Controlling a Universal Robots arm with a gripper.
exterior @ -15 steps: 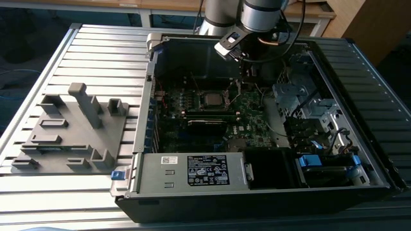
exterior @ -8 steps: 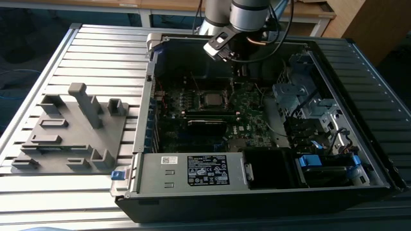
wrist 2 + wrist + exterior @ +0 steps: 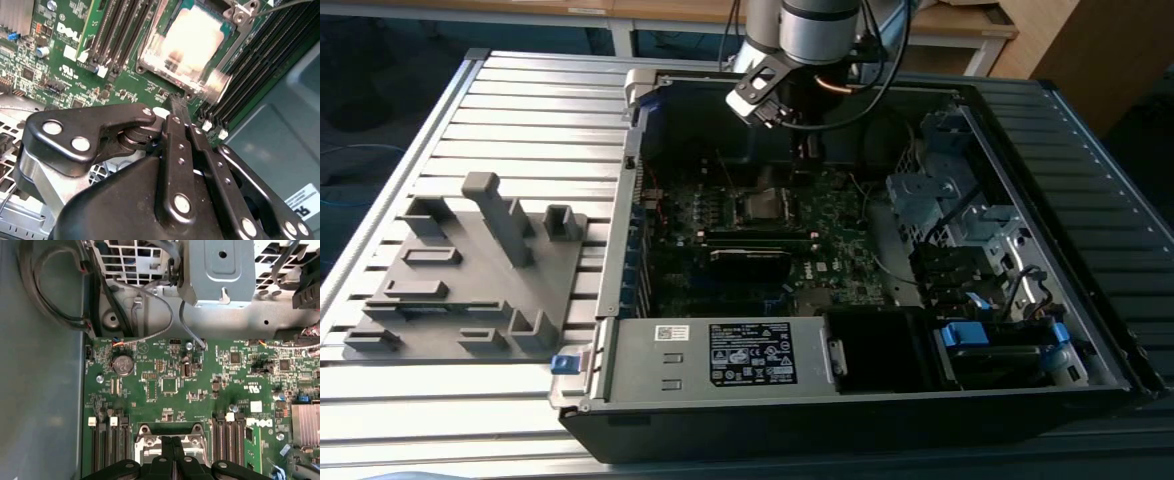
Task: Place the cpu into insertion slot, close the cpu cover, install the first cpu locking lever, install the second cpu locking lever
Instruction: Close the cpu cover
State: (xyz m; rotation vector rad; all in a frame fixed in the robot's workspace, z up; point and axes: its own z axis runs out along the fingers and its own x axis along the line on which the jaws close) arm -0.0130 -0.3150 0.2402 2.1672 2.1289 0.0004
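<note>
We've got the gripper (image 3: pixel 176 104) with fingers pressed together, holding nothing, tip just beside the cpu cover (image 3: pixel 165 80). That cover frames the cpu (image 3: pixel 192 42) on the green motherboard (image 3: pixel 125 92).

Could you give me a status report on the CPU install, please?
Gripper shut, empty, tips above the board beside the cpu. Cpu seated in insertion slot, cpu cover not yet flat around it. Memory slots flank it both sides.

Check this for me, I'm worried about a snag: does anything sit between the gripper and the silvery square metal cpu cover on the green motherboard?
Nothing visible does. In the second wrist view the shut gripper points at the silvery square metal cpu cover, only green motherboard between them.
</note>
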